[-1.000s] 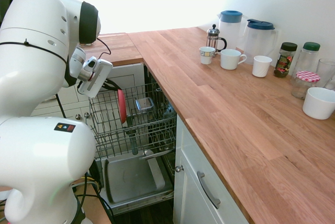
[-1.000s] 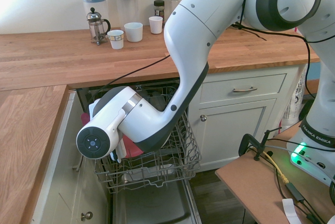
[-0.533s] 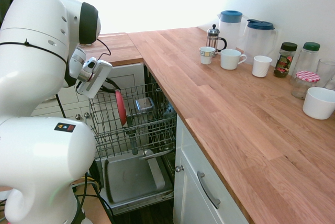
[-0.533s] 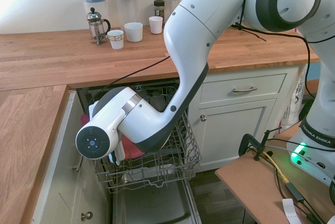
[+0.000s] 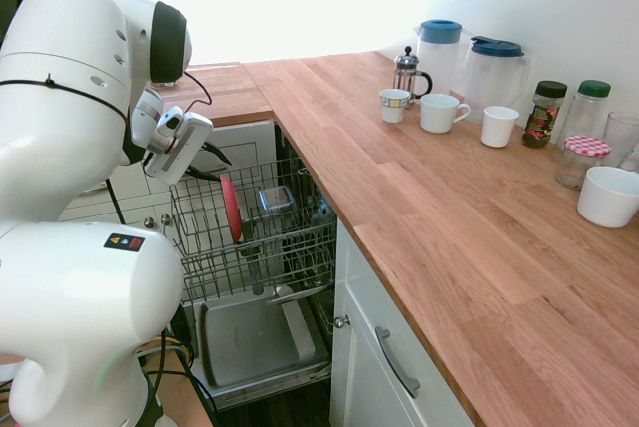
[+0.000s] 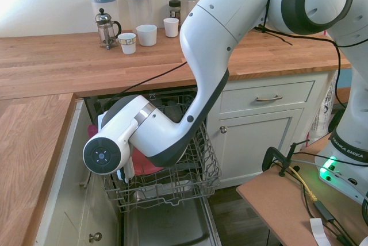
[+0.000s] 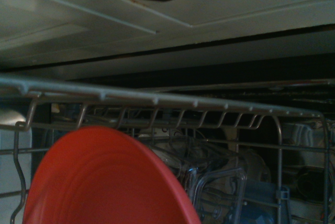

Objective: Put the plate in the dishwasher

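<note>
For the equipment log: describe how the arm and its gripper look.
The arm has glossy white rounded shells with black bands at the joints, a round grey cap on one joint end, a thin black cable along it, "FRANKA EMIKA" lettering near the base and a small coloured sticker. The gripper has a white body with dark fingers.

The first exterior view looked from behind the arm, high, along the wooden tabletop (image 5: 419, 198), with the dishwasher rack (image 5: 255, 237) at lower centre. The second faced back from the opposite side, the rack (image 6: 172, 177) at lower centre. Both shared the rack and tabletop. The wrist view sat close inside the rack (image 7: 157, 101), behind the plate (image 7: 104, 182).
</note>
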